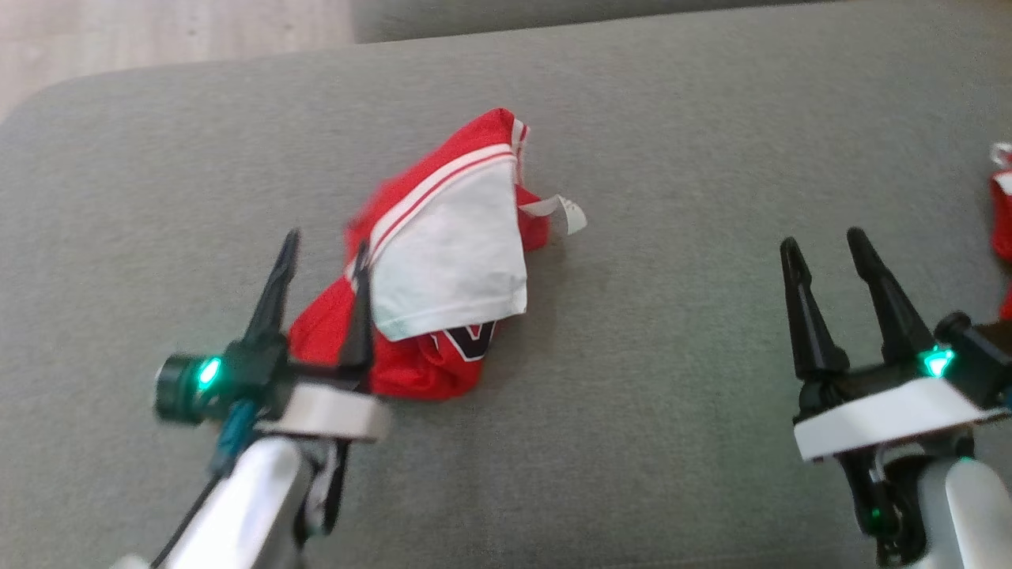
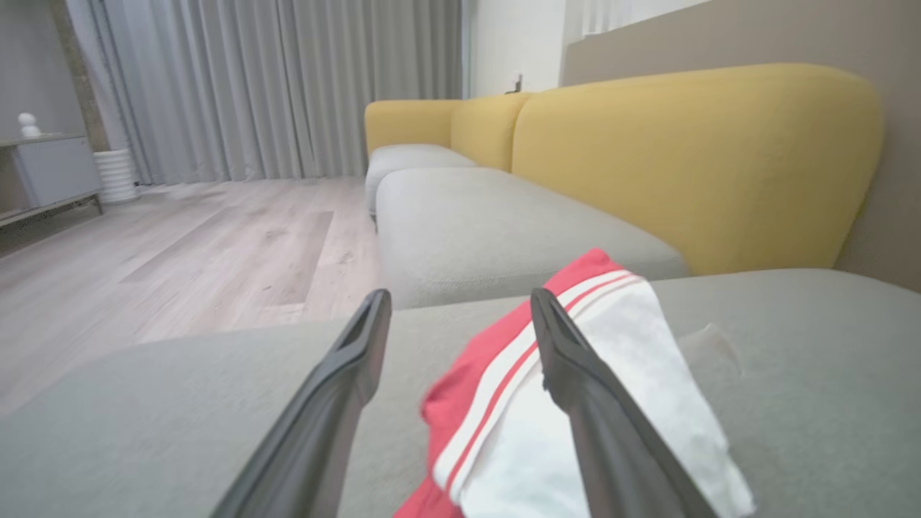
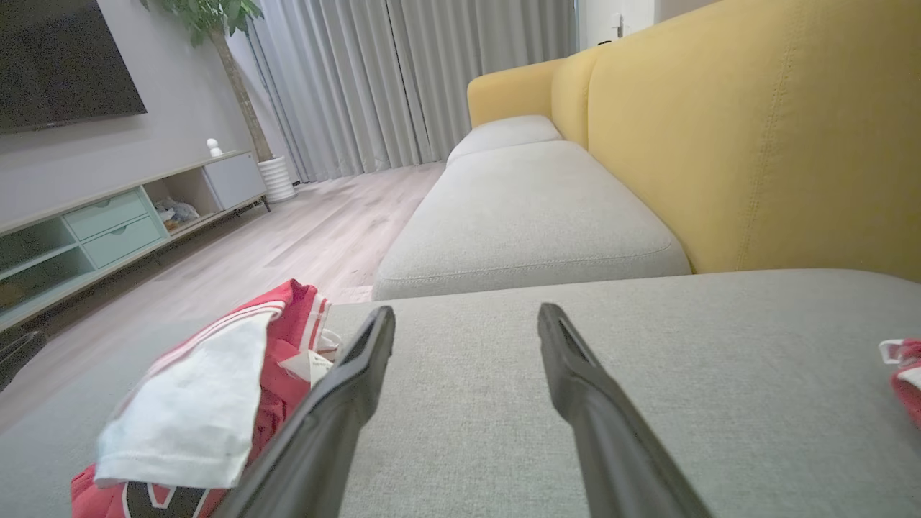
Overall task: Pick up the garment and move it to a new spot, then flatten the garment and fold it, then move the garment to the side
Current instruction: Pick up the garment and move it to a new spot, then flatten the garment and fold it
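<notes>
The red-and-white garment (image 1: 451,261) lies crumpled in a heap on the grey sofa cushion (image 1: 632,118), a white panel draped over its top and a small white tag sticking out on its right. The left gripper (image 1: 329,239) hovers at the heap's left edge with its 2 fingers spread wide, gripping nothing. The right gripper (image 1: 822,237), also spread wide and empty, hangs over bare cushion well apart from the garment, near another red cloth (image 1: 1002,213).
</notes>
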You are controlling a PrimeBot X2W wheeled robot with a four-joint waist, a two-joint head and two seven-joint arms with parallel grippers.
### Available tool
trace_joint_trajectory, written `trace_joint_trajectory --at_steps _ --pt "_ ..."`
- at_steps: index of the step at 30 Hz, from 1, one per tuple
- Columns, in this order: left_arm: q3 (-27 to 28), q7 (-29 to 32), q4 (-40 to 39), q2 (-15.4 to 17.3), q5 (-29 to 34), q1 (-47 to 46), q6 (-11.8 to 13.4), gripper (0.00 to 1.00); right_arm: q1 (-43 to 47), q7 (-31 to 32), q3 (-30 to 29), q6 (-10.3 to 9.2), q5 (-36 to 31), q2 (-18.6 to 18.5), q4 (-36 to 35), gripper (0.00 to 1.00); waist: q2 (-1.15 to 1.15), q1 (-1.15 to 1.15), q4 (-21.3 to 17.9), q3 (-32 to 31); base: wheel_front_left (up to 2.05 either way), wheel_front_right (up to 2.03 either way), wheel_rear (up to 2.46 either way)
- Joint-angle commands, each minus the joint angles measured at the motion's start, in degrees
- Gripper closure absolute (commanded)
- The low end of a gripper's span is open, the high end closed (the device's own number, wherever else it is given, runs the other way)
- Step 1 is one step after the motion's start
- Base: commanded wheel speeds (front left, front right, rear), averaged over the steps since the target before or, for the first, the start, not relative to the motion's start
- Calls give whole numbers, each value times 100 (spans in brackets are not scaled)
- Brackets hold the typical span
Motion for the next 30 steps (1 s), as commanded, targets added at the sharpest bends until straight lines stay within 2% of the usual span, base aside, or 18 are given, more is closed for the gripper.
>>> trace_joint_trajectory --at_steps 1,7,14,30 --pt "272 30 -214 208 -60 -41 54 0 44 23 88 -4 -55 -85 -237 0 0 0 184 -92 0 0 0" --pt "482 194 -425 629 -210 585 180 0 167 129 45 -4 -88 -103 -326 0 0 0 384 -159 0 0 0" --pt "663 368 -716 963 -400 1109 247 0 365 250 41 -4 -121 -126 -420 0 0 0 413 -260 0 0 0" --pt "655 449 -903 1003 -499 1266 336 0 577 449 84 -4 -152 -58 -541 0 0 0 353 -462 0 0 0"
